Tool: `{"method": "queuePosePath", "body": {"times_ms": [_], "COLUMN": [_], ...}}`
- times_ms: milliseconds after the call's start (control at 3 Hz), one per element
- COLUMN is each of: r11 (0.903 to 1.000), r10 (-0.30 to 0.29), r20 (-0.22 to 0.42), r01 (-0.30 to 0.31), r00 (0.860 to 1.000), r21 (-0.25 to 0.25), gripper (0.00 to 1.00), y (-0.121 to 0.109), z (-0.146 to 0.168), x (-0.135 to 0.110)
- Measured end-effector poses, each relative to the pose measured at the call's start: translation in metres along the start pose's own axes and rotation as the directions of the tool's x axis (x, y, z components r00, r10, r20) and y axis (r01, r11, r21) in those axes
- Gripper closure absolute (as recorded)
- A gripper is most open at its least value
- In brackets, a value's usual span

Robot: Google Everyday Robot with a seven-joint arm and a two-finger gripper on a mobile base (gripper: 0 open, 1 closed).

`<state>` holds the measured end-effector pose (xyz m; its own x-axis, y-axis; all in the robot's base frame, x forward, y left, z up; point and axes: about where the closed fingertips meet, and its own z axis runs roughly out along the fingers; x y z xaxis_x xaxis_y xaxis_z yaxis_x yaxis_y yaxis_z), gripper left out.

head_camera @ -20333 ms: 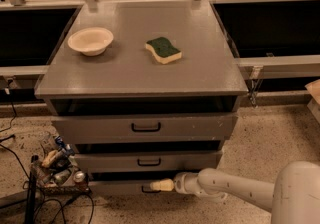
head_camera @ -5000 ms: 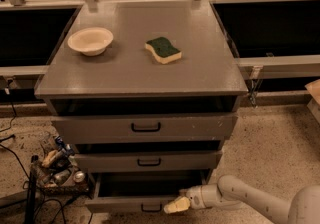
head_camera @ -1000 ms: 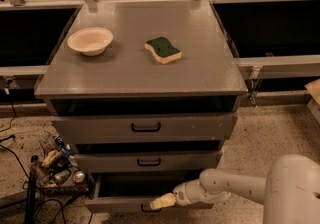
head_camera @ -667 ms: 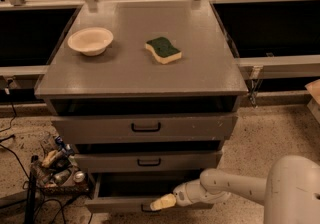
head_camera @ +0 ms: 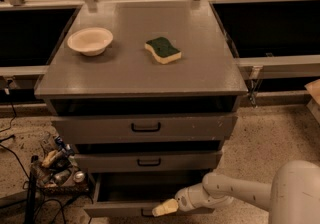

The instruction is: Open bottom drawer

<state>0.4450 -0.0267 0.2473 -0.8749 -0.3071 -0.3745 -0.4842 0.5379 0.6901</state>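
The bottom drawer (head_camera: 120,209) of the grey cabinet stands pulled out, showing a plain dark grey inside (head_camera: 145,184); its small black handle (head_camera: 146,213) sits at the frame's bottom edge. My gripper (head_camera: 165,208), with cream-coloured fingertips, is at the drawer's front panel just right of the handle, reaching in from the white arm (head_camera: 235,195) at the lower right. The middle drawer (head_camera: 147,161) and the top drawer (head_camera: 145,127) sit a little out above it.
A cream bowl (head_camera: 90,41) and a green and yellow sponge (head_camera: 163,50) lie on the cabinet top (head_camera: 130,73). A small rack with bottles and cables (head_camera: 55,168) stands on the speckled floor left of the cabinet. Dark recesses flank the cabinet behind.
Over twenty seconds the bottom drawer has come out from nearly closed. In the last second the gripper and drawer have moved further out.
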Motion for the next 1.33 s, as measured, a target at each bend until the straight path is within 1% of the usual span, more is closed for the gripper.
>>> {"method": "queuePosePath", "body": {"times_ms": [333,667,1000,1333], "r11": [1.0,0.9997,0.9995,0.997], "r10": [0.0,0.002,0.004,-0.001], "r20": [0.0,-0.004,-0.006,-0.011], "r01": [0.0,-0.002,-0.005,0.0], "r00": [1.0,1.0,1.0,1.0], "r21": [0.0,-0.023,-0.033,-0.078], "gripper": [0.0,0.0,0.0,0.0], "y": [0.0,-0.003,-0.002,-0.003], "z": [0.0,-0.005,-0.005,-0.017], "x": [0.0,0.017,0.019,0.041]}}
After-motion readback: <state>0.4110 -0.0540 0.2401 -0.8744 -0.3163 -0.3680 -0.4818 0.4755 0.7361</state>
